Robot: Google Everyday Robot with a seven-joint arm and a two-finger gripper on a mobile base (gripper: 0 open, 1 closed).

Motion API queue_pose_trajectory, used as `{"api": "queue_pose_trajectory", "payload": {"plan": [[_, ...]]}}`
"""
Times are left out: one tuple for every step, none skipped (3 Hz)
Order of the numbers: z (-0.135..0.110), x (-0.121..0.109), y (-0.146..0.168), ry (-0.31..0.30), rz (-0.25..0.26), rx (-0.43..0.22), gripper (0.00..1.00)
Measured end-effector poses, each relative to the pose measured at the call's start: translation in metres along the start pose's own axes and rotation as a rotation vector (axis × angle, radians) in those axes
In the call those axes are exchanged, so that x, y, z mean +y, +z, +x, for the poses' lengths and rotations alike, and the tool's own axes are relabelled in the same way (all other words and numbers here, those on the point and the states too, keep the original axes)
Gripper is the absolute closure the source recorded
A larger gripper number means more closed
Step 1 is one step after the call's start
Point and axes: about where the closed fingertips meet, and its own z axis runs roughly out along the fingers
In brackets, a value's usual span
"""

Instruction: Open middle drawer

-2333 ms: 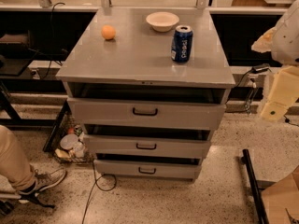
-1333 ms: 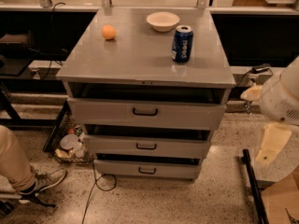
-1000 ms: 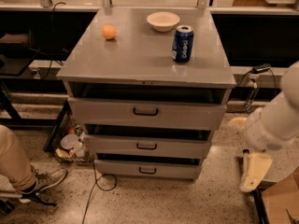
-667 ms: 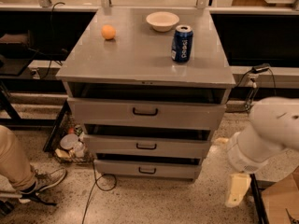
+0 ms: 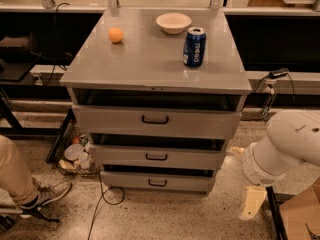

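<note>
The grey metal cabinet (image 5: 150, 64) has three drawers stacked in its front. The middle drawer (image 5: 120, 156) is the slim, mid-sized front with a small black bar handle (image 5: 156, 157) at its centre. Above it is the taller top drawer (image 5: 110, 120) and below it the smallest bottom drawer (image 5: 125, 180). All three fronts stand slightly stepped, with dark gaps above them. My white arm (image 5: 285, 146) comes in from the right. My gripper (image 5: 251, 204) hangs low near the floor, right of the cabinet and apart from the middle drawer's handle.
On the cabinet top stand an orange (image 5: 116, 34), a white bowl (image 5: 173, 22) and a blue can (image 5: 194, 46). A person's leg and shoe (image 5: 30, 194) are at the lower left. A cable (image 5: 102, 196) and clutter (image 5: 75, 156) lie by the cabinet's left foot. A cardboard box (image 5: 300, 216) is at the lower right.
My arm has swung down from the upper right and to the left, bringing the gripper low beside the cabinet's right side. The drawers and the objects on top have not moved.
</note>
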Motion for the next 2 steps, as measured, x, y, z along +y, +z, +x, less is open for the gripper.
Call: {"api": "queue_pose_trajectory", "payload": {"plan": [[0.004, -0.011, 0.022, -0.002, 0.02, -0.003, 0.0], [0.015, -0.049, 0.093, -0.001, 0.065, 0.024, 0.0]]}}
